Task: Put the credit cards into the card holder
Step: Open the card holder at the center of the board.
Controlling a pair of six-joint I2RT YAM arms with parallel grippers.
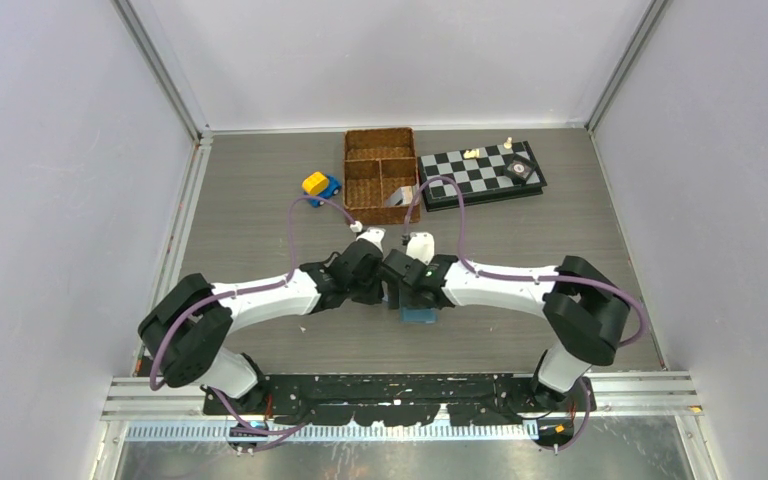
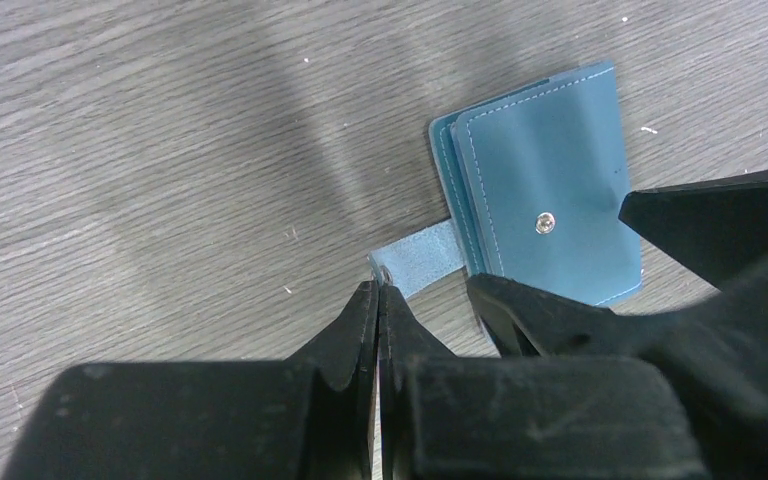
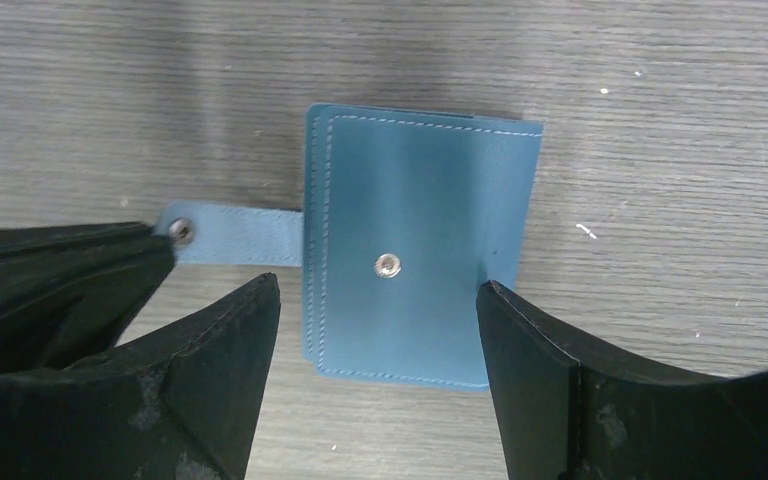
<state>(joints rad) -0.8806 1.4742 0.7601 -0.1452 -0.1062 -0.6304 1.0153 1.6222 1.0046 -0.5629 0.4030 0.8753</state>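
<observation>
Right tool (image 3: 378, 292) astride card holder (image 3: 420, 190) edges

The card holder (image 3: 410, 200) lies flat on the table (image 1: 260, 220), midway across and toward the near edge. By the far edge stands a basket (image 1: 380, 168), a chessboard (image 1: 481, 172) just right of it, a small toy (image 1: 321, 185) to its left.

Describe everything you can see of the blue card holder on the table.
The card holder is a small teal-blue case, leather-like, with pale stitching along its edges and a metal snap stud mid-face. It lies folded shut and flat on the grey wood-grain table, its strap tab unfastened and sticking out sideways. The left gripper's shut fingers meet the tab's end; the right gripper's open fingers stand either side of the case.
</observation>
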